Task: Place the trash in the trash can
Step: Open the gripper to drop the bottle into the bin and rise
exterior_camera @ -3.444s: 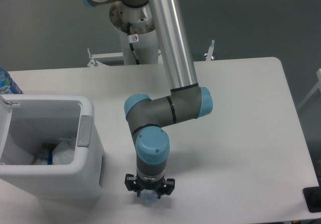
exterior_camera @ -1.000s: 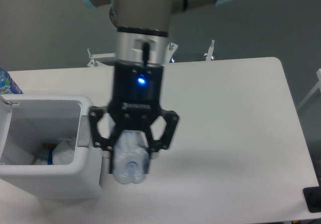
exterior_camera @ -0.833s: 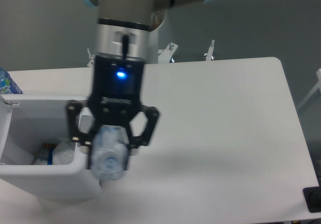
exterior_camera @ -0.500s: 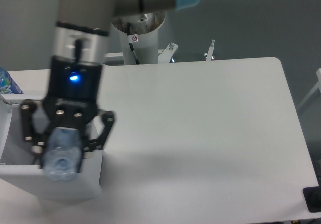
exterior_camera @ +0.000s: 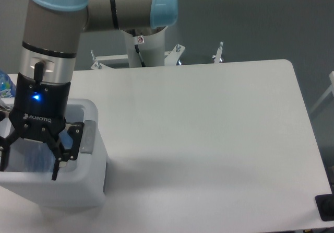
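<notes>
– Over at the left end of the table (exterior_camera: 209,139), what are you seeing on the feed?

– I have the arm reaching out from its pedestal (exterior_camera: 146,50) at the back edge, elbow high, with the forearm and wrist slanting down. The gripper (exterior_camera: 32,159) points down into the mouth of the trash can (exterior_camera: 62,191), and a blue light glows on its black body.

– And the fingers?

– Spread wide. I see one finger (exterior_camera: 65,157) just inside the right wall of the bin; the other is at the very left edge of the picture, partly cut off.

– Where is the bottle?

– Between the fingers, low inside the bin, I make out a pale, blurred clear shape that I take for the slim bottle (exterior_camera: 37,160). The fingers stand well wider than it, so I read it as loose rather than gripped. I cannot tell whether it lies on the bottom, since the wrist and the rim hide most of the inside.

– Anything else nearby?

– A labelled bottle (exterior_camera: 4,84) peeks in at the far left, behind the bin, and a dark object (exterior_camera: 326,207) sits at the lower right corner.
</notes>
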